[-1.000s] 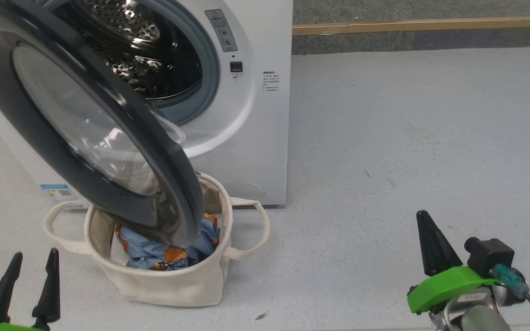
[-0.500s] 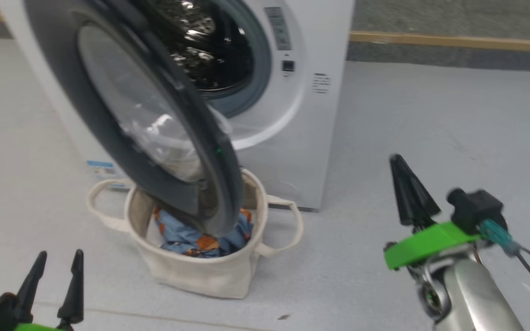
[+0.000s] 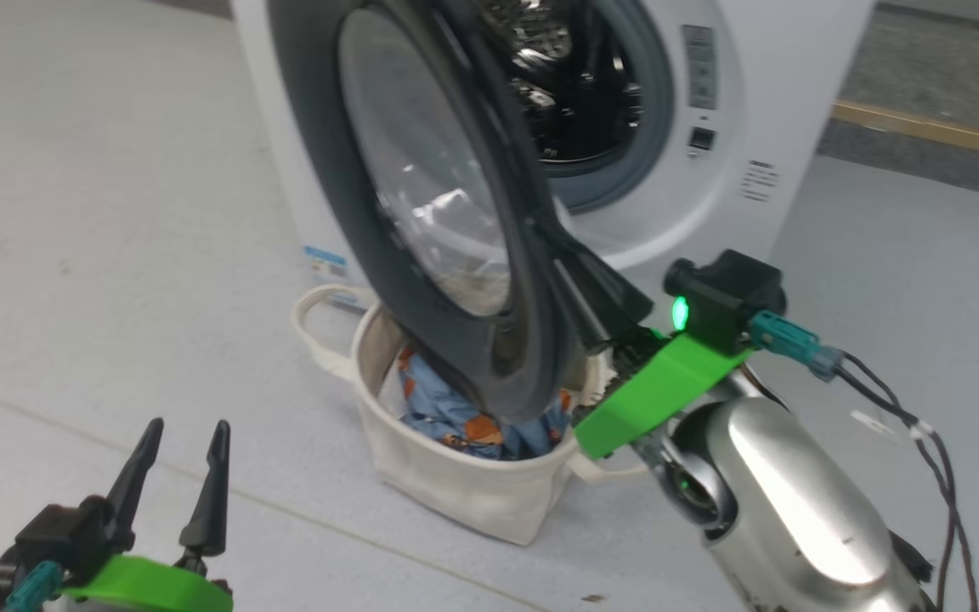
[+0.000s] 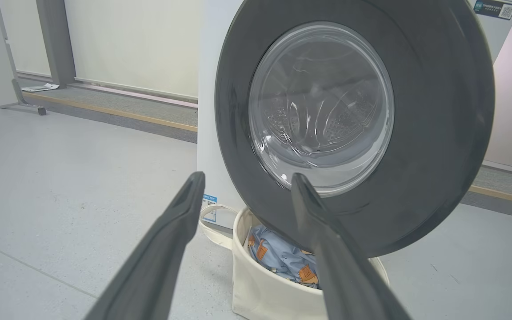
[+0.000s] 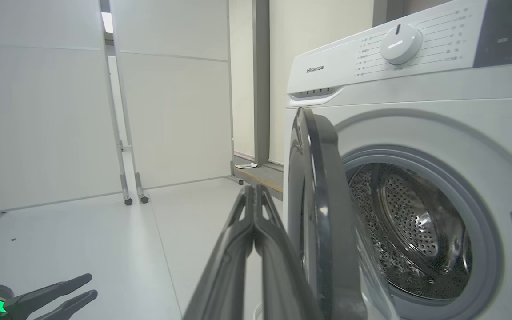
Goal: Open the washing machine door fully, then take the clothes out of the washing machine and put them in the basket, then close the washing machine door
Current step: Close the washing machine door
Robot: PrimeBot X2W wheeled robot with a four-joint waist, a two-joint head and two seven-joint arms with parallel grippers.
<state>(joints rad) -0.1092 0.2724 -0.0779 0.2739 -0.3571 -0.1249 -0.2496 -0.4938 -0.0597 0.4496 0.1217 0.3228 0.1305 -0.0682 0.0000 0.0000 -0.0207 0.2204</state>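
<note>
Just right of the right gripper (image 5: 254, 187), alongside its fingers: edge of the washing machine door (image 4: 438, 133), contact not clear. Farther right, behind that door: the washing machine (image 5: 416, 98) with its drum (image 5: 407, 222). Ahead of the left gripper (image 3: 189, 425), well apart: outer face of the door. Below the door's lower rim, on the floor (image 3: 73, 255) before the machine: the basket (image 3: 455, 484), with the clothes (image 3: 438, 408) inside. Left gripper itself down-left of the right one, well apart.

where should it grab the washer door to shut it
Probably the black rim of the washing machine door at its free edge, nearest the robot, coming from the outer face on the robot's left: the rim is narrow and edge-on, while the glass centre bulges.
</note>
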